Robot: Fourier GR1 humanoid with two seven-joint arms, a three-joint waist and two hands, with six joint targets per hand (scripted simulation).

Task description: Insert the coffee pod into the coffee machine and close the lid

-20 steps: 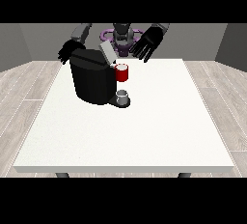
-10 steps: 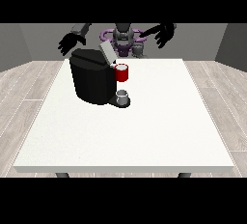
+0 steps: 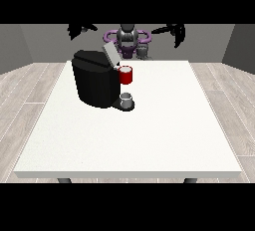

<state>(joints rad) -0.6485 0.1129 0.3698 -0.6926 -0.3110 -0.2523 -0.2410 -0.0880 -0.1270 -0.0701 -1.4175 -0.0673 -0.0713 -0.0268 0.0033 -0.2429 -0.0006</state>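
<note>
The black coffee machine (image 3: 97,83) stands on the white table (image 3: 149,135), left of centre, with its grey lid (image 3: 108,54) tilted up. A red thing at the machine (image 3: 126,75) sits at its front, above a small grey cup-like thing (image 3: 126,99) on the base. Another grey thing (image 3: 143,51) shows at the table's far edge beside the robot's torso; I cannot tell it for the pod. The hand at the view's left (image 3: 82,29) and the hand at the view's right (image 3: 176,31) are raised high and wide apart, fingers spread, holding nothing, well above and behind the machine.
The robot's torso (image 3: 127,38) is behind the far table edge. Wooden floor surrounds the table on all sides.
Both hands have moved upward, and the one at the view's right has also swung outward. The lid stays tilted up; the machine has not moved.
</note>
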